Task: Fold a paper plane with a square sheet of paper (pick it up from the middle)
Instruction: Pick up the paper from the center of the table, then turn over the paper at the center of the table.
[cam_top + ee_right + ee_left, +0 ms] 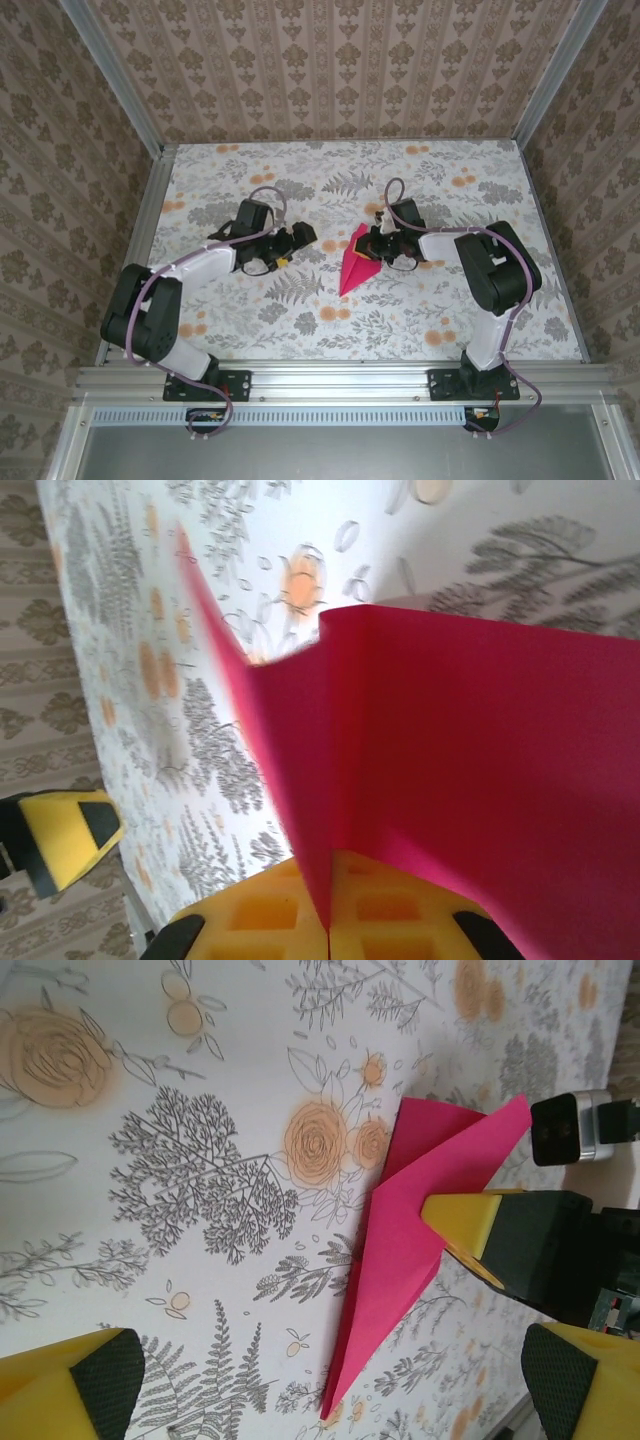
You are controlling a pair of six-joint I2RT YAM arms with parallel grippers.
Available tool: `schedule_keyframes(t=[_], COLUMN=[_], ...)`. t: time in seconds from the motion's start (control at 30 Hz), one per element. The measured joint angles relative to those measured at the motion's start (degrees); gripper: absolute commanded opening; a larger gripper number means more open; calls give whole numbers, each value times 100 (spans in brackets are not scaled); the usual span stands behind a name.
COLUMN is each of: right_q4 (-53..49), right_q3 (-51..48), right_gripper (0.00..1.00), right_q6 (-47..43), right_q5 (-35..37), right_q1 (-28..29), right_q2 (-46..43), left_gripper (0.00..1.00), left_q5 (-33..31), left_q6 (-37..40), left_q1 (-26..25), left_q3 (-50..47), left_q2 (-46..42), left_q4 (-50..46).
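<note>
Here, the paper plane (353, 262) is a creased magenta dart.

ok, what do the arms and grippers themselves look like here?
Left arm and right arm: white links between bulky black joint housings, black bases bolted to an aluminium rail. A lilac cable loops along each. Left gripper and right gripper are black with yellow fingers tipped by black pads; the right's fingers show square moulded recesses. No readable markings.

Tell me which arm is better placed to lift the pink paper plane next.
Right. The right fingers are shut on the paper plane, so it could probably lift at once; the left fingers stand open beside it, touching nothing.
</note>
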Motion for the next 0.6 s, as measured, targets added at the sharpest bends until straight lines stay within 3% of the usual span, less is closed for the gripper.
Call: schedule_keyframes(t=[0.13,0.3,0.6], right_q4=[269,791,1987], right_q3=[0,92,372], right_gripper=[7,8,9], right_q6=[212,717,1917], right_q5=[-190,-614,-1174], right_q1=[0,24,247], right_q2=[-251,-750,-960], left_gripper=[100,100,100], left_q5=[343,844,1414], left_q6=[-2,-181,-437], left_q1=[348,431,-33], left_q3=[-168,-365,-348], left_q2=[-356,-833,-852], left_q4=[74,551,1397])
